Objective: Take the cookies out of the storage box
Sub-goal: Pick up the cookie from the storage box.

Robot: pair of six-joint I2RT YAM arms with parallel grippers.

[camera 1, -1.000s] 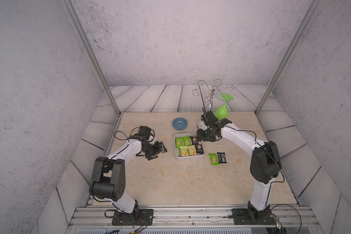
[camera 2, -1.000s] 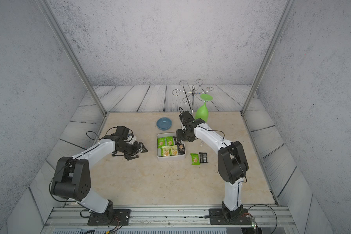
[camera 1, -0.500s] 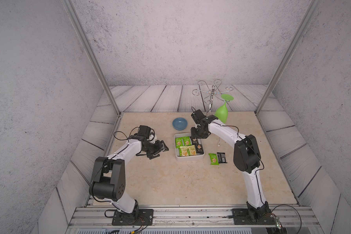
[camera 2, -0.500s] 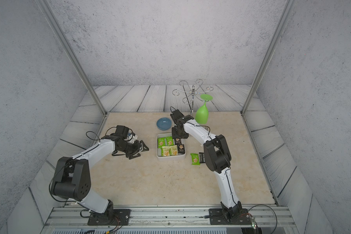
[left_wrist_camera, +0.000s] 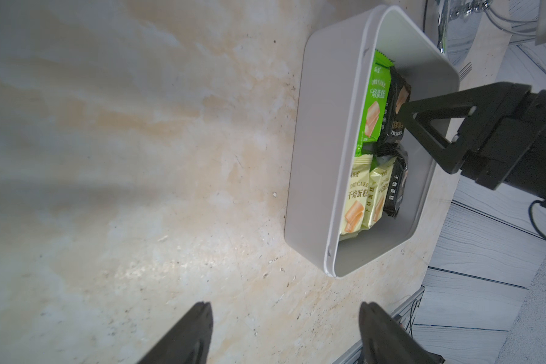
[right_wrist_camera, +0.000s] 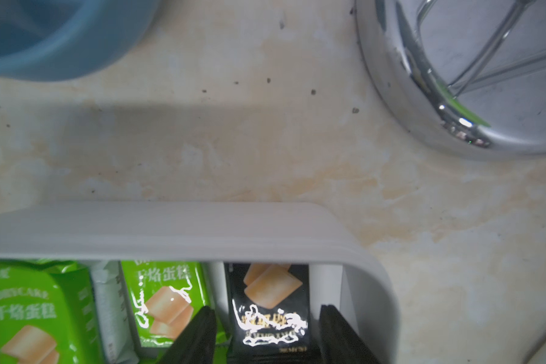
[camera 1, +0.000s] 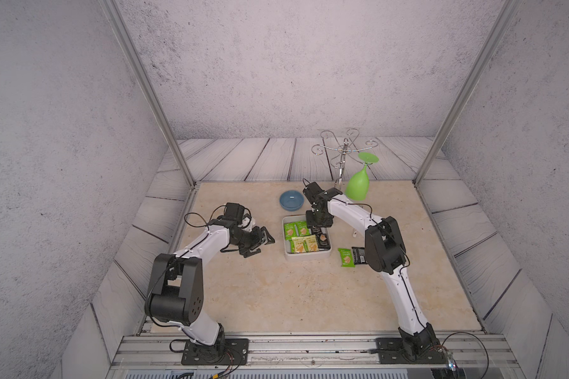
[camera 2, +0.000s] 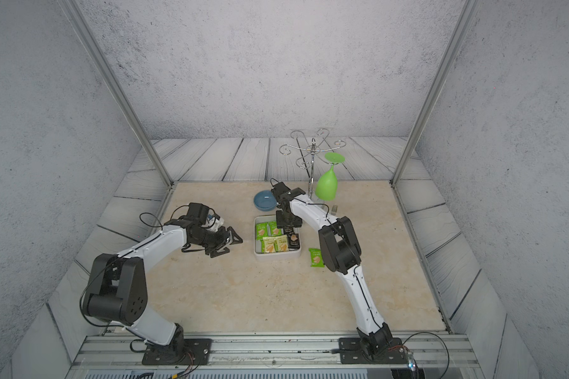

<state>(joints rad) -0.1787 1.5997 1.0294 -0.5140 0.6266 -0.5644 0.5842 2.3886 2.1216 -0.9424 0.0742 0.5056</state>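
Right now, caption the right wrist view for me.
Open jaws straddle a black cookie packet at the box corner.

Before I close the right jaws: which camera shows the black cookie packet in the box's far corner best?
Right wrist view: the black packet sits close-up between the open jaws of the right gripper. The left wrist view shows it partly behind one jaw. In both top views the gripper largely covers it.

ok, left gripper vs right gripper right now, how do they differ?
Left gripper hangs over bare table beside the storage box; right gripper reaches inside it. Left gripper's jaws frame nothing; right gripper's straddle a black cookie packet. Both open.
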